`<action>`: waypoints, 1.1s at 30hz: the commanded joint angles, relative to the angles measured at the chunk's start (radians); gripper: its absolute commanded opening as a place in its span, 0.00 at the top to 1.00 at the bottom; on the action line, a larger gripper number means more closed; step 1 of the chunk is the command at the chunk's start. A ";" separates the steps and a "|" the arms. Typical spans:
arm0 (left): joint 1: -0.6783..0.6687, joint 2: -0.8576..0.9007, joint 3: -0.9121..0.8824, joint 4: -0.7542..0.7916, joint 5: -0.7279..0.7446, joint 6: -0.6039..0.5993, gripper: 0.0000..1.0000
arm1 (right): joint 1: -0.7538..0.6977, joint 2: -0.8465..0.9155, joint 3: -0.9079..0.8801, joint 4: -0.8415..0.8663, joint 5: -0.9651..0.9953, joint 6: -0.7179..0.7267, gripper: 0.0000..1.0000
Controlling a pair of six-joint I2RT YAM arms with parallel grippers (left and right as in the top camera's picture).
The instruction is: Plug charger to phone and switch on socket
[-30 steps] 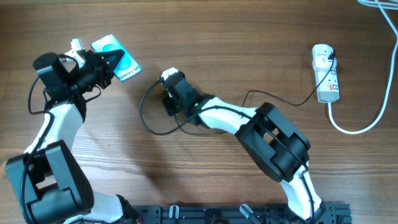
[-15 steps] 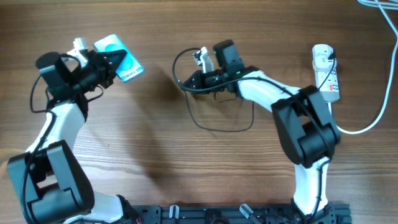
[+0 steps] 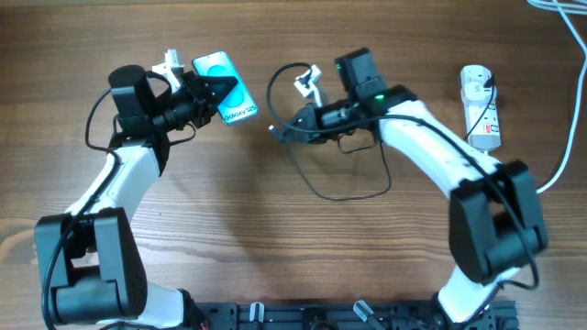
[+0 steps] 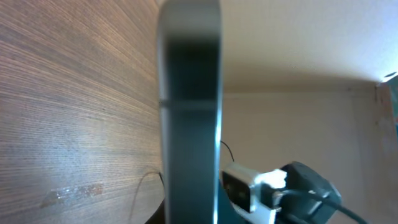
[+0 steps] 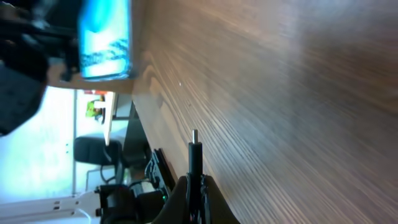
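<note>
Plug-in step in hand: phone [image 3: 220, 69] clamped in left gripper [image 3: 211, 92], upper left of centre; charger [image 3: 347, 194] pinched shut at its connector [image 5: 194, 154] by right gripper [image 3: 282, 128], near but apart. Next: align tip with port, push in. Socket [image 3: 481, 108] far right, likely for later. Right wrist view shows tip-to-phone offset — overhead shows it too; left wrist, only phone edge-on.

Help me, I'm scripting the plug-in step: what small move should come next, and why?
Probably ease the right hand toward the phone, lining the charger connector up with the phone's nearest end. The left hand holds the phone, the right grips the connector pointing roughly that way, and a gap separates them.
</note>
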 commanded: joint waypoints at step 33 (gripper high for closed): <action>-0.272 0.204 0.067 0.517 -0.175 -0.363 0.96 | -0.209 -0.084 -0.235 0.167 -0.504 -0.050 0.96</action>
